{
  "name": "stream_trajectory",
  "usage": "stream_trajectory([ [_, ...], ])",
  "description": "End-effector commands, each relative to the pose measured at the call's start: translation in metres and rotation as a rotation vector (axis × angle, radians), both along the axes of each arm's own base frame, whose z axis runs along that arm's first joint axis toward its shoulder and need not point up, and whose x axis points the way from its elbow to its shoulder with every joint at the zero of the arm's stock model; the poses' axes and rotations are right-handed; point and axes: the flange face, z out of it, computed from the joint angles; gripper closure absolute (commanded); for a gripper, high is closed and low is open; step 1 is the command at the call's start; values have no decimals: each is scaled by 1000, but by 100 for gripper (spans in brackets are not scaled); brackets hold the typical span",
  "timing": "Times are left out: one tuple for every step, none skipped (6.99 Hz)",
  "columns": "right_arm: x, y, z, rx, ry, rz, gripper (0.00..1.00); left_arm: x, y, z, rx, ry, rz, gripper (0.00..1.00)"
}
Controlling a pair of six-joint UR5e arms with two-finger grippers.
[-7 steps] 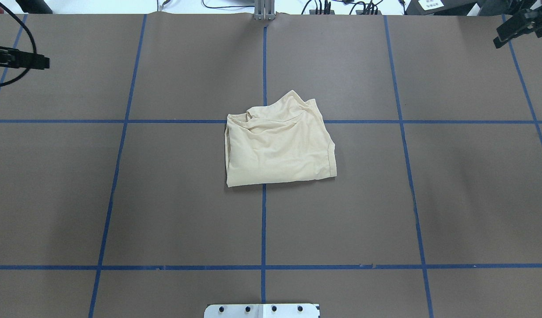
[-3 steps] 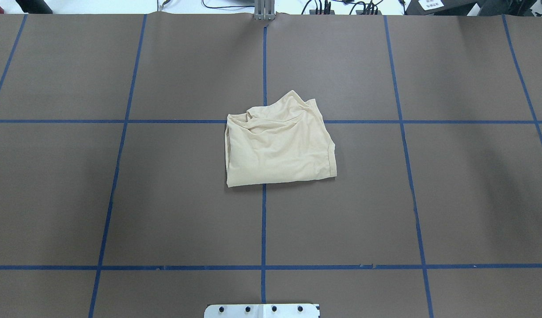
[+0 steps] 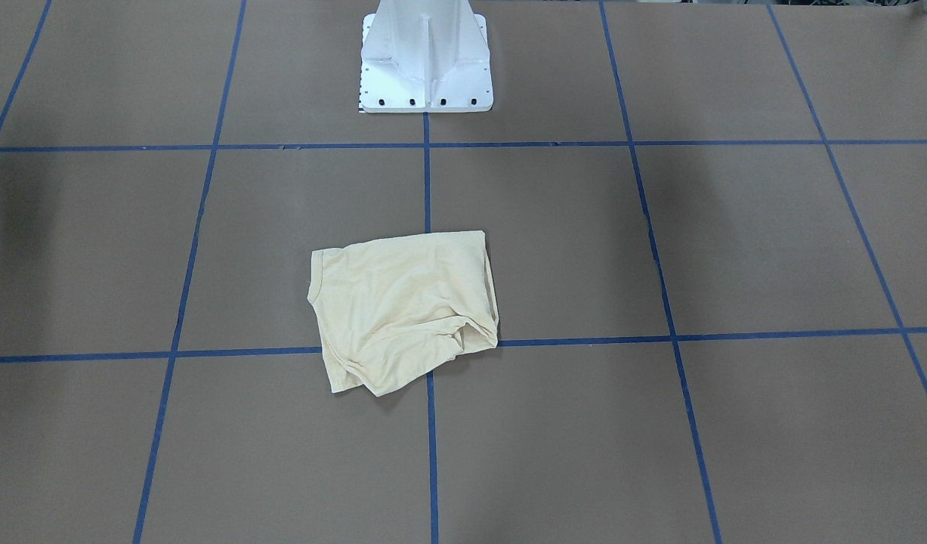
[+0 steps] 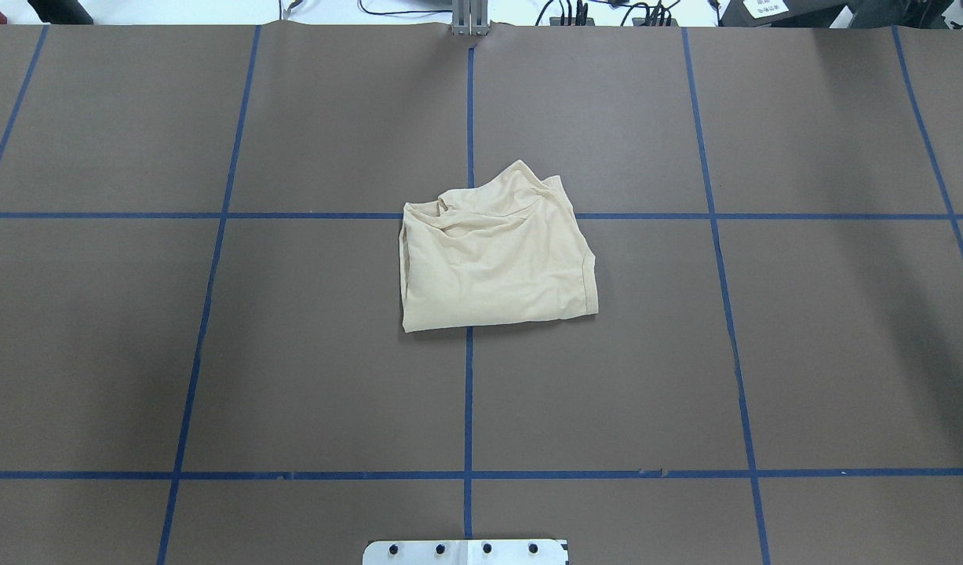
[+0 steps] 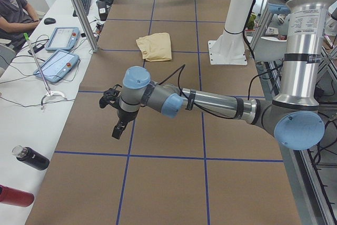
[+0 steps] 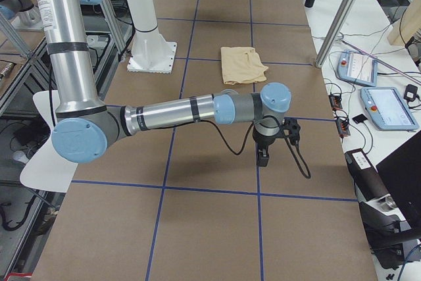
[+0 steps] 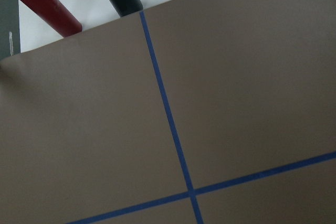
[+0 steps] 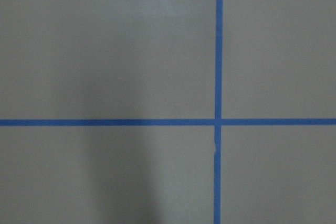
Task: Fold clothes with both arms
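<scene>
Cream-yellow cotton, the shirt (image 4: 497, 251) lies folded into a compact packet at the middle of the brown table (image 4: 293, 353), astride a crossing of the blue tape lines (image 4: 468, 392). Its edge toward the white pedestal (image 3: 425, 68) is straight. The far edge is rumpled, with one corner poking out past the rest.

I judge the folding all but finished, with only a tidy of that far edge left. To do it well I would bring both arms in together from either side and come down low over the loose corner. I would pinch only the top layers and lay them back toward the packet, without dragging the whole stack.

My left claw (image 5: 117, 130) hangs over bare table near its own end, well apart from the shirt, and the right claw (image 6: 264, 157) does likewise at the opposite end. Only the side cameras show them, so I cannot tell whether either is released or clenched. No cloth hangs from either.
</scene>
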Motion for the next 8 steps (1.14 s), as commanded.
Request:
stream_trajectory([
  [5, 31, 38, -68, 2, 3, 0, -2, 23, 42, -169, -35, 97, 0],
  [5, 35, 51, -98, -4, 5, 0, -1, 29, 62, -214, -22, 101, 0],
  [3, 48, 65, -135, -36, 4, 0, 0, 31, 74, -233, -20, 101, 0],
  [1, 59, 75, -160, -64, 5, 0, 0, 32, 77, -243, -18, 102, 0],
  [2, 60, 73, -152, -65, 4, 0, 3, 33, 74, -248, 13, 103, 0],
  [2, 62, 74, -157, -64, 4, 0, 8, 34, 70, -253, 91, 114, 0],
  [2, 61, 74, -140, -64, 6, 0, 9, 34, 69, -252, 97, 116, 1],
  [2, 60, 74, -116, -64, 9, 0, 9, 34, 69, -252, 97, 116, 0],
])
